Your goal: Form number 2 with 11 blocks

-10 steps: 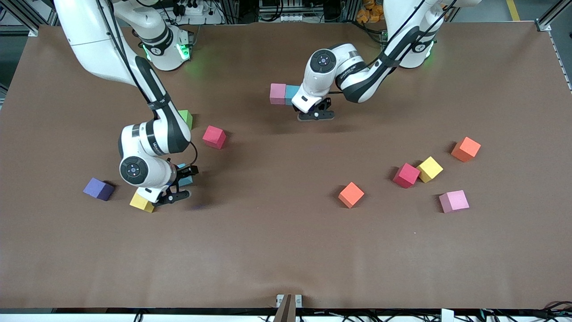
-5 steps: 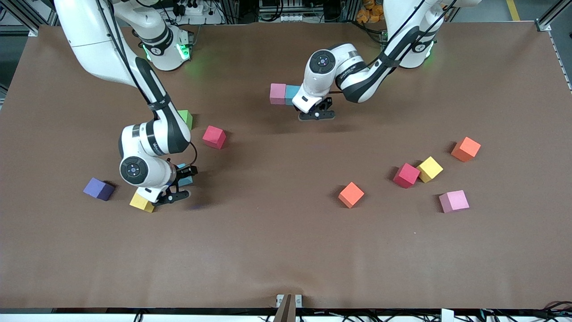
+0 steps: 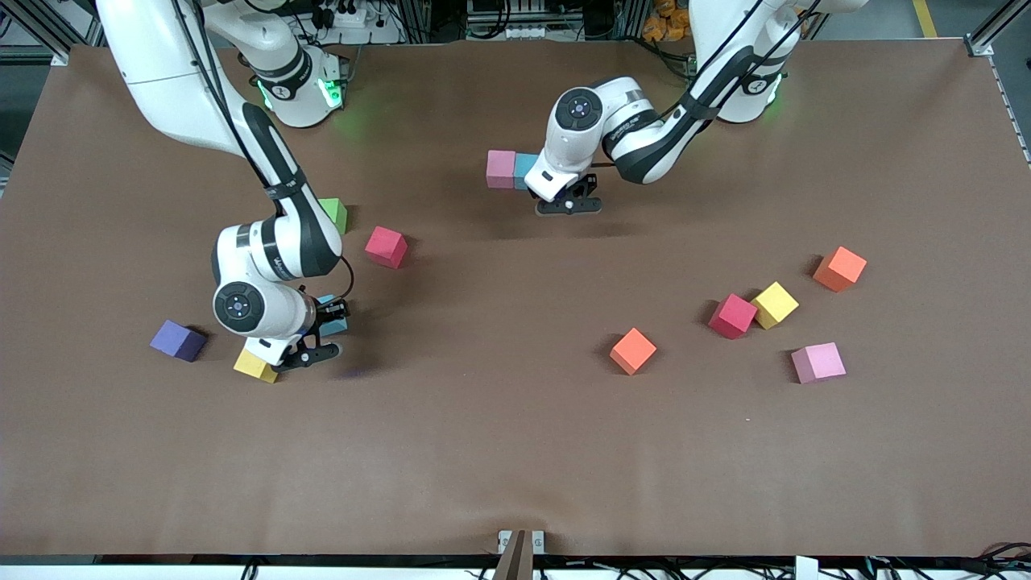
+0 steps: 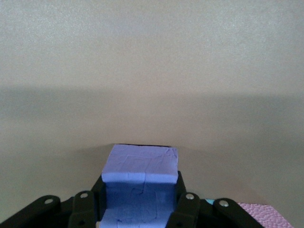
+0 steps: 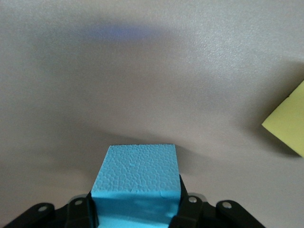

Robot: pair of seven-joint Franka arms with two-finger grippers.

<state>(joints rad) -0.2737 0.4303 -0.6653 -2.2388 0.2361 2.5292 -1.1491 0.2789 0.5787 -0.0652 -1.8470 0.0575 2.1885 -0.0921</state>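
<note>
The left gripper (image 3: 569, 205) is clenched on a purple block (image 4: 140, 178), and it sits low over the table (image 3: 515, 451), just beside a row of two blocks. That row is a pink block (image 3: 500, 168) touching a light blue block (image 3: 525, 167), with the blue one nearer the gripper. From the pink block, the gripper is at about 4 o'clock in the front view. A corner of pink also shows in the left wrist view (it is too small to tell more).

The right gripper (image 3: 316, 338) is down low at the right arm's end of the table. Its fingers (image 5: 190, 209) are closing on another light blue block (image 5: 135, 187), which rests on the table. A yellow block (image 3: 254, 365) lies just beside this gripper, at about 8 o'clock from it. A second purple block (image 3: 178, 340) sits at about 9 o'clock. A green cube (image 3: 334, 213) peeks out beside the right arm, and a red block (image 3: 386, 246) lies near it, at 4 o'clock from the green one.

Toward the left arm's end lie five more blocks: an orange block (image 3: 633, 350), a red block (image 3: 732, 315) touching a yellow block (image 3: 775, 304), another orange block (image 3: 839, 268), and a pink block (image 3: 818, 362) nearest the front camera.
</note>
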